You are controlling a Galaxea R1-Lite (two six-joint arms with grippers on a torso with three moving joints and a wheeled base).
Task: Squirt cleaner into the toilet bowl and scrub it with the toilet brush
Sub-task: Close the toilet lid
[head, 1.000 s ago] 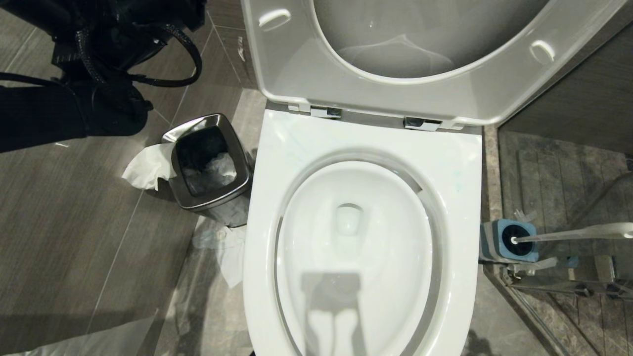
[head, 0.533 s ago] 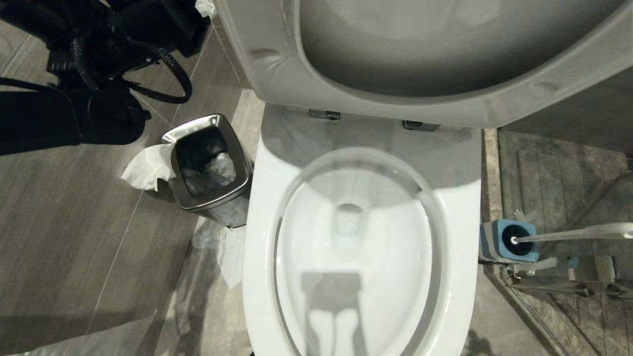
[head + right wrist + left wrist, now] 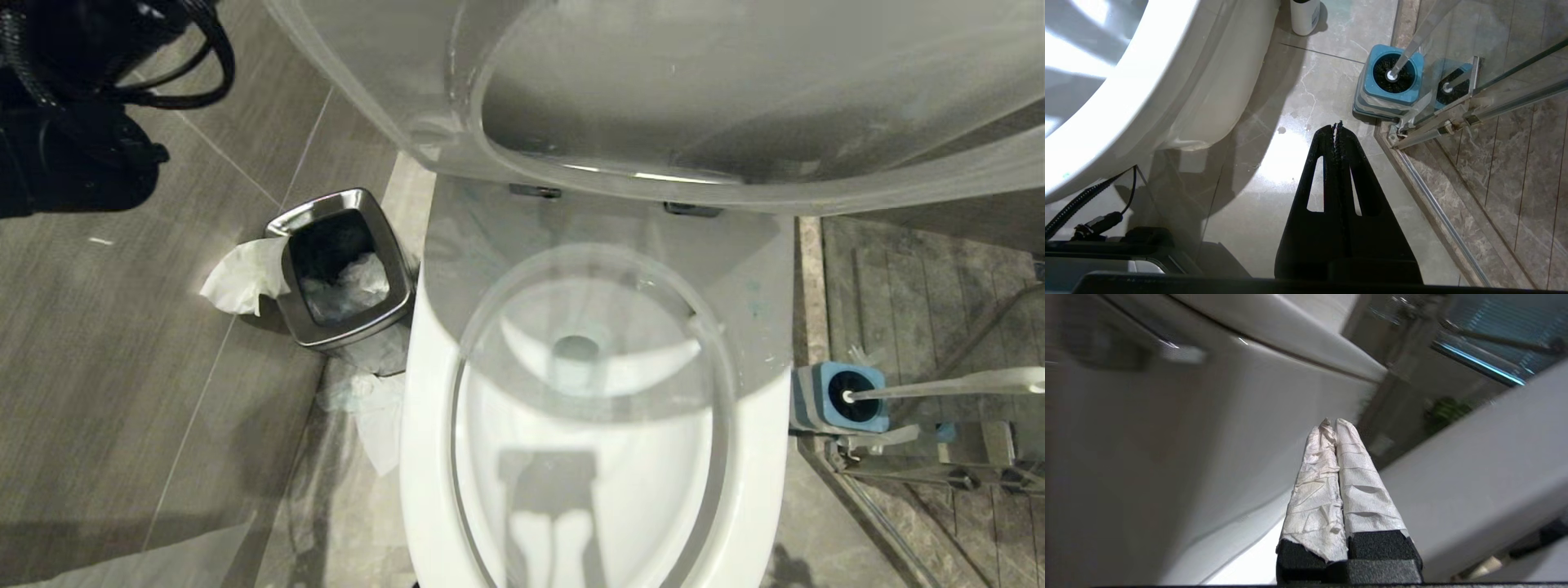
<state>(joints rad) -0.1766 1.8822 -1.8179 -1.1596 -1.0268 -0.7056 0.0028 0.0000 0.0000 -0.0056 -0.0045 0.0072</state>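
Overhead light glares off the toilet bowl (image 3: 424,457) — motion-blurred seat (image 3: 735,106) shades its rim — sharper floor below.

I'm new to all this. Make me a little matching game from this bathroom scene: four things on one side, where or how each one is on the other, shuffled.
Things:
1. toilet brush
2. waste bin
3. toilet seat
4. right hand

Places or states:
A. tipped partway over the bowl
B. standing in its blue-topped holder
C. shut, above the bare floor
D. on the floor beside the toilet, paper inside

Pairs: 1-B, 2-D, 3-A, 4-C
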